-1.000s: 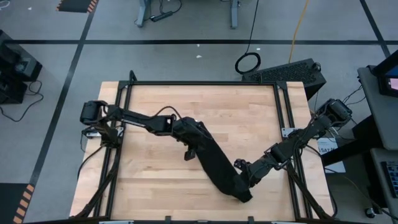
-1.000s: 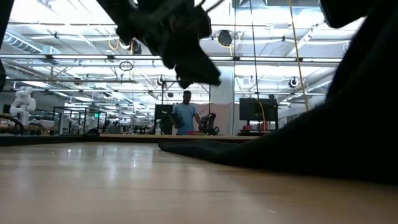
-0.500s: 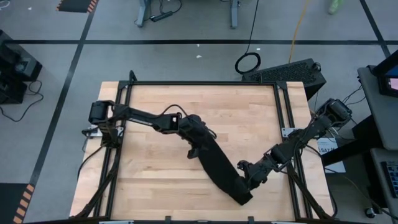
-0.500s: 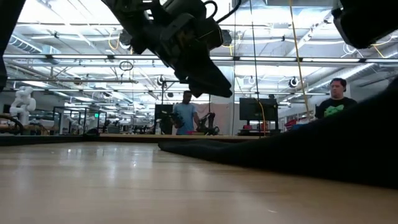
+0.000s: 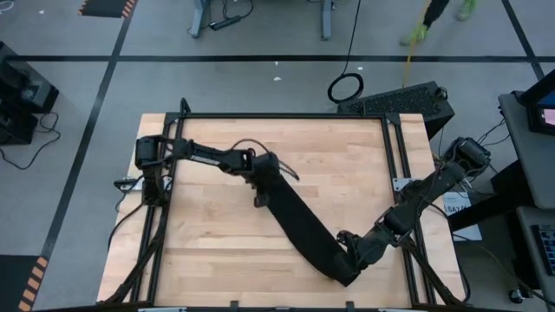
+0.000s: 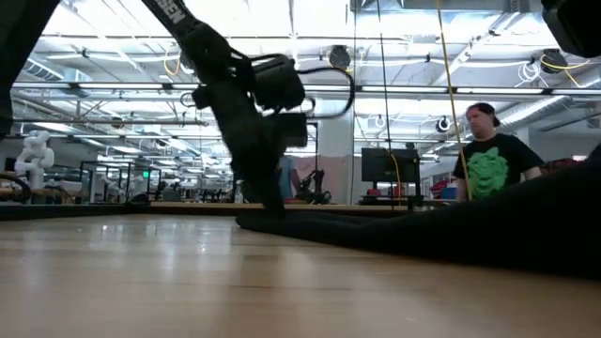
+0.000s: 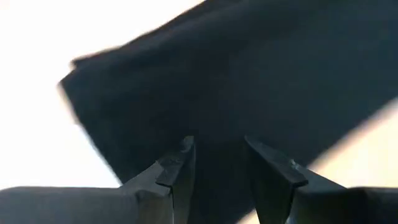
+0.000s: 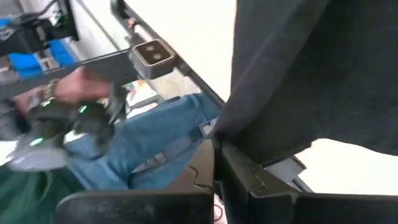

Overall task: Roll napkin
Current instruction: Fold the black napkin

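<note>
**Black napkin stretched corner to corner between both arms**

The napkin (image 5: 299, 221) lies as a long black band across the wooden bench (image 5: 208, 243), running on a diagonal from just left of the bench's middle down toward its near right corner. Up at the far end, the left gripper (image 5: 263, 184) is down on the cloth, its arm reaching in from the bench's left edge. In the left wrist view its two fingers (image 7: 177, 171) stand apart with the black fabric spread under and between them, so those jaws are open, not pinching anything. In the low view that arm drops right down to the cloth's far end on the bench top.

At the near end, the right gripper (image 5: 351, 258) sits at the napkin's lower tip, close to the bench's near edge. In the right wrist view the cloth (image 8: 311, 74) hangs down into the dark finger (image 8: 239, 171); those jaws are clamped on the napkin, holding its end lifted.

Beyond the bench, a person (image 6: 493, 160) in a dark shirt with a green print stands in the room.
</note>
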Controlling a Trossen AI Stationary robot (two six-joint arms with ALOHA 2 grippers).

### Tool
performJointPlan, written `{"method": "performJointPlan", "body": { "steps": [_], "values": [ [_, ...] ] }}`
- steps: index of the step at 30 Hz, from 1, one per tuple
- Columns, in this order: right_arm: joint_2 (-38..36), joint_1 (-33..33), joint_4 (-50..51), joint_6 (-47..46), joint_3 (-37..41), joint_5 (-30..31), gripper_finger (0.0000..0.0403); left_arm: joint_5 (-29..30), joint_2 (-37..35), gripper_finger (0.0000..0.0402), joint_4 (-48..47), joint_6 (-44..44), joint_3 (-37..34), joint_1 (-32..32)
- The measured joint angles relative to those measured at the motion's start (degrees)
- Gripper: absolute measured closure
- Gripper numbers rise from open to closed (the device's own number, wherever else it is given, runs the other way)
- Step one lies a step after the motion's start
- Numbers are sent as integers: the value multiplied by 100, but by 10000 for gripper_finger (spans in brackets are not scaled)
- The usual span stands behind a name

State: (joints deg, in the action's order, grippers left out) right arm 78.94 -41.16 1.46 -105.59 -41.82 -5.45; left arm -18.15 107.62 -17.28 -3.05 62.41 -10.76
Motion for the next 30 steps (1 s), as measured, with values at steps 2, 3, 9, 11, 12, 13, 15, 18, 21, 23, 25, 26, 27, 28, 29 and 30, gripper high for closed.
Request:
{"method": "performJointPlan", "body": {
  "steps": [2, 3, 9, 11, 12, 13, 15, 18, 21, 23, 25, 26, 27, 28, 29, 30],
  "values": [
    [0, -36, 64, -83, 0, 71, 403, -839, -116, 272, -19, -186, 164, -110],
    [-2, -52, 99, -123, 0, 158, 403, -1063, -175, 275, -17, -241, 288, -97],
    [-2, -97, 648, -585, 0, 378, 403, -882, -208, 280, -222, -681, 927, 242],
    [-2, -97, 849, -668, 0, 368, 403, -838, -189, 280, 31, -643, 976, 364],
    [-2, -97, 946, -707, 0, 364, 403, -742, -189, 280, 70, -640, 982, 425],
    [-2, -97, 1043, -760, 0, 336, 403, -535, -193, 280, 44, -640, 980, 478],
    [-2, -97, 1236, -856, 0, 122, 403, 131, -193, 280, -135, -593, 876, 552],
    [-2, -111, 1220, -959, 0, -119, 403, 595, -189, 281, -504, -482, 588, 391],
    [-2, -132, 1064, -1062, 0, -345, 403, 625, -189, 281, -527, -484, 133, 116],
    [-2, -133, 928, -1139, 0, -372, 403, 574, -184, 281, -471, -567, -218, -110],
    [-2, -132, 860, -1249, 0, -366, 403, 396, -220, 281, -174, -811, -505, -358],
    [-2, -131, 843, -1275, 0, -350, 403, 246, -226, 282, -69, -955, -618, -466],
    [-2, -118, 806, -1304, 0, -310, 403, 80, -226, 282, 28, -1066, -706, -555],
    [-2, -98, 773, -1338, 0, -219, 403, -49, -226, 282, 124, -1169, -774, -624],
    [-2, -78, 770, -1367, 0, -107, 403, -176, -226, 282, 193, -1273, -819, -689],
    [-2, -50, 763, -1377, 0, 9, 403, -262, -221, 282, 208, -1401, -828, -740]
  ]
}}
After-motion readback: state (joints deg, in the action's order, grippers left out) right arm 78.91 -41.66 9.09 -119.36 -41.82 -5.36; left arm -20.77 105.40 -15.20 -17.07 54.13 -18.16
